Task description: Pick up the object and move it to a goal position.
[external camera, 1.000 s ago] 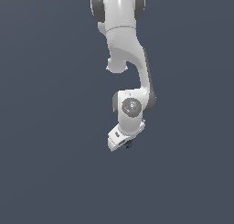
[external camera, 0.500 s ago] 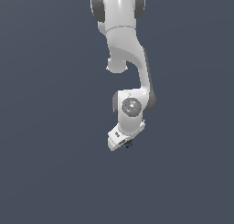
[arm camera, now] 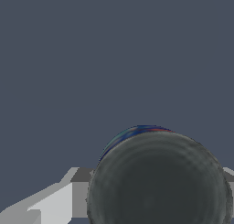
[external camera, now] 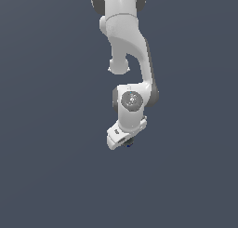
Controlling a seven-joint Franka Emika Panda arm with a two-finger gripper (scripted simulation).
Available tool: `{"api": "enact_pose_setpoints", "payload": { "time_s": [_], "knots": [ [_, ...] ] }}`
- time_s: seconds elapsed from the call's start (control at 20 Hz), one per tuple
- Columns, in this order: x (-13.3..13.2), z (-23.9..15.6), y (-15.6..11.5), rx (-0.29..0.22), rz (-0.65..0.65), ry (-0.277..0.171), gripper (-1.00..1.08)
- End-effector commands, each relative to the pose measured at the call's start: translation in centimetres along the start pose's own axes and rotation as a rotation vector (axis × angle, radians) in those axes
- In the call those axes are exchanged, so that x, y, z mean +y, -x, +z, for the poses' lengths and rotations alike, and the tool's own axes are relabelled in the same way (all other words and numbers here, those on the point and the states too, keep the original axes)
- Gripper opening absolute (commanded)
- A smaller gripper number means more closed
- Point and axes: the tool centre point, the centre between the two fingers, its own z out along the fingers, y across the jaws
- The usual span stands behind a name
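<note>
My pincer [external camera: 126, 142] hangs low under my wrist, and the can [arm camera: 157, 177] sits right up between its fingers [arm camera: 55, 202]: in the wrist view its dark grey top fills the space close to the camera, with a sliver of blue label and a red line along its far rim. A pale finger shows on one side of it and a corner of the other at the frame edge, both just beside the can. Whether they actually press on it I cannot tell; the contact faces lie behind the can's top.

The risk I see is a poor hold. If the fingers only brush the round wall, or sit off its centre, the can could twist or slip out once I carry it.

Much is hidden. In the exterior view my own hand covers nearly all of the can, leaving a dark speck with a hint of blue. No goal marker shows in either view, and the plain grey ground [external camera: 51, 176] gives no clue to height.
</note>
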Motion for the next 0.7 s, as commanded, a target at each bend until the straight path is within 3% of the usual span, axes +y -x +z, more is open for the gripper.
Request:
{"api": "enact_pose_setpoints", "payload": {
  "time_s": [0.0, 0.65],
  "knots": [
    [0.3, -1.8, 0.4, 0.002, 0.0, 0.001, -1.0],
    [2.3, -16.0, 3.9, 0.002, -0.001, 0.001, -1.0]
  ]
}}
